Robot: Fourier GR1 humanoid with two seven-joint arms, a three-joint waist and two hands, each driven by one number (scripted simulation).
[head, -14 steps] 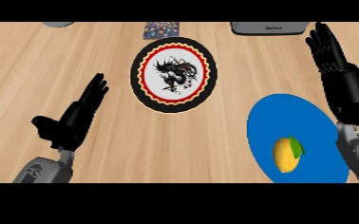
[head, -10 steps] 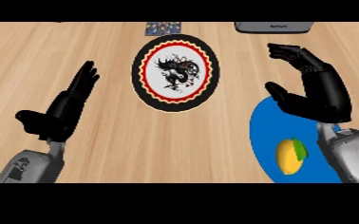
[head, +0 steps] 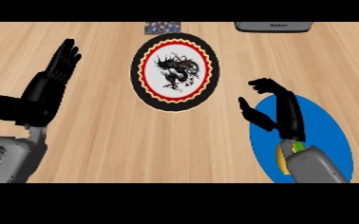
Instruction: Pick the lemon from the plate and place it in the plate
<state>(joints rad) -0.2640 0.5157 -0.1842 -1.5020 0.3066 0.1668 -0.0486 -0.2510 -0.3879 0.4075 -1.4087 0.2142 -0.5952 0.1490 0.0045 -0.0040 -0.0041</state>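
On the wooden surface (head: 105,123), the right hand (head: 280,111) hovers over the blue plate (head: 329,133), fingers (head: 263,86) spread and empty, hiding most of the lemon (head: 282,160).

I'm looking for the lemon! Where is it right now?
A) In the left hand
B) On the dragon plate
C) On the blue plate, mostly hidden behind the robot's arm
C: a yellow-green bit of the lemon peeks out on the blue plate beside the right forearm.

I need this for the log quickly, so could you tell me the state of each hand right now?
Left hand: open, fingers straight, holding nothing.
Right hand: open, fingers relaxed above the blue plate, holding nothing.
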